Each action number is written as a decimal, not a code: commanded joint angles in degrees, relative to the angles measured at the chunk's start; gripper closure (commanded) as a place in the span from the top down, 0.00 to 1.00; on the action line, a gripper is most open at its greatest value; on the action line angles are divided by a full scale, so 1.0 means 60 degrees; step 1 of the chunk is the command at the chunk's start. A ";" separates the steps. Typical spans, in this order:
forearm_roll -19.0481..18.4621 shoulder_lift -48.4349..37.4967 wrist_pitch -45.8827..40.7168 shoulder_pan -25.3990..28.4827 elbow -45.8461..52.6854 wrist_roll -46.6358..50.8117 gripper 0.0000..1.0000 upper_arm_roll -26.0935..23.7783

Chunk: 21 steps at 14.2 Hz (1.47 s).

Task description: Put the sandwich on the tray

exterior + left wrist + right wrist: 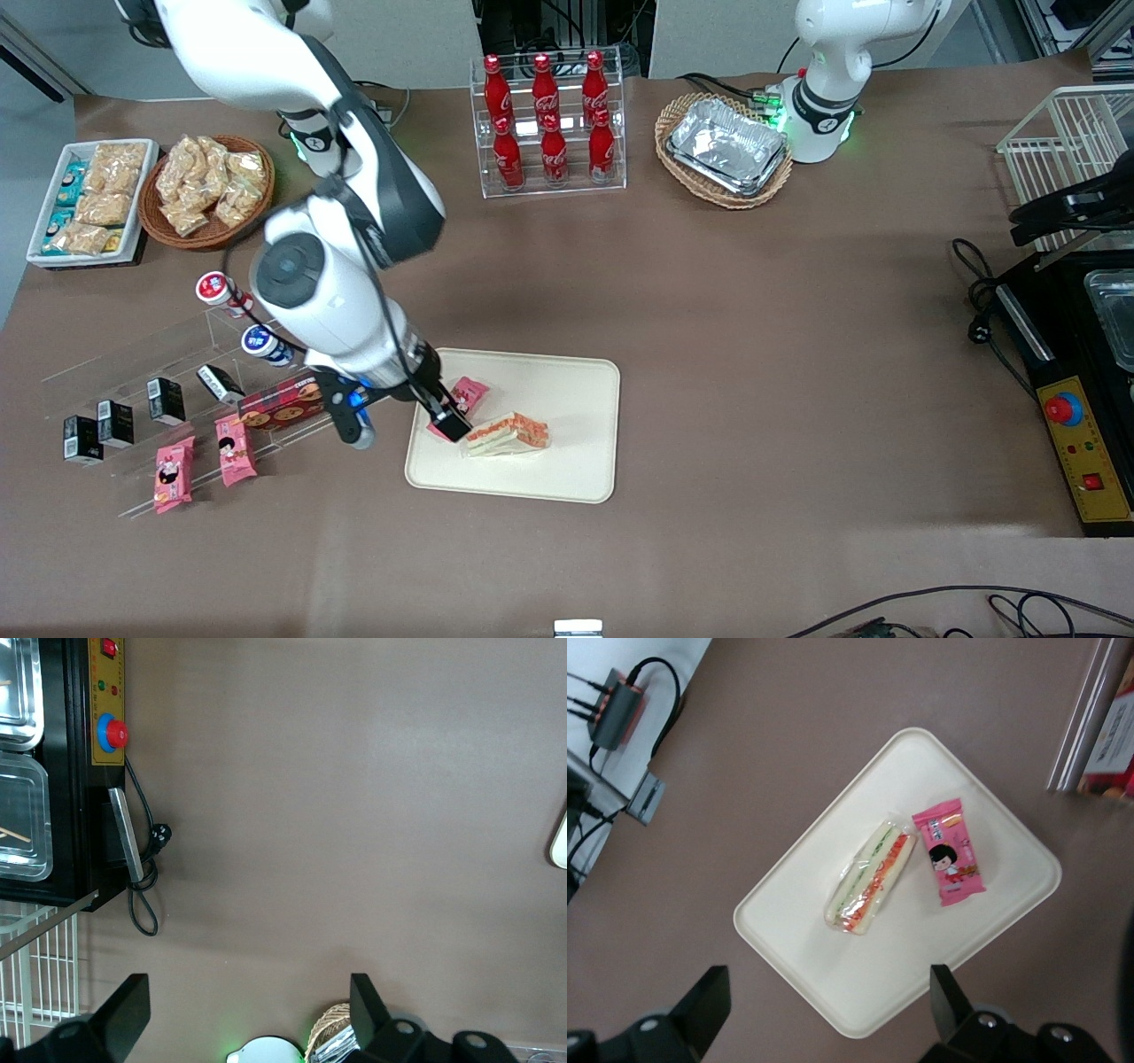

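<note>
Sandwich (869,879) lies on my tray (833,983), at twelve o'clock from the wide-open, empty end effector (829,1010).

Brown table cover (753,354), grey floor (35,115), even light

Cream tray (833,970), sandwich (869,876) striped white, green and orange-red, pink packet (949,851) with black-and-white face, black gripper (400,423).

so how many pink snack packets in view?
3. One on the tray beside the sandwich, partly under the open end effector: packet. Two on the acrylic rack toward the working arm's end. More may be hidden.
</note>
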State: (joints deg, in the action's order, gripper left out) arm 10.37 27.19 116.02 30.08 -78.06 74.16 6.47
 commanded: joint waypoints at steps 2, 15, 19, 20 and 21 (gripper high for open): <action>-0.0306 -0.1395 -0.1843 -0.0981 -0.0232 -0.4279 1.00 -0.0082; -0.2036 -0.4239 -0.3794 -0.5437 -0.1507 -1.1991 1.00 -0.1591; -0.2021 -0.4342 -0.3648 -0.5672 -0.1449 -1.3528 1.00 -0.1255; -0.1963 -0.4385 -0.3735 -0.5803 -0.1448 -1.3561 1.00 -0.1239; -0.1919 -0.4444 -0.3779 -0.5978 -0.1448 -1.3561 1.00 -0.1239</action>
State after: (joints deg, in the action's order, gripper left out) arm -0.78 2.33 93.20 -3.64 -85.29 -4.85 -0.97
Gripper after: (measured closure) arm 0.000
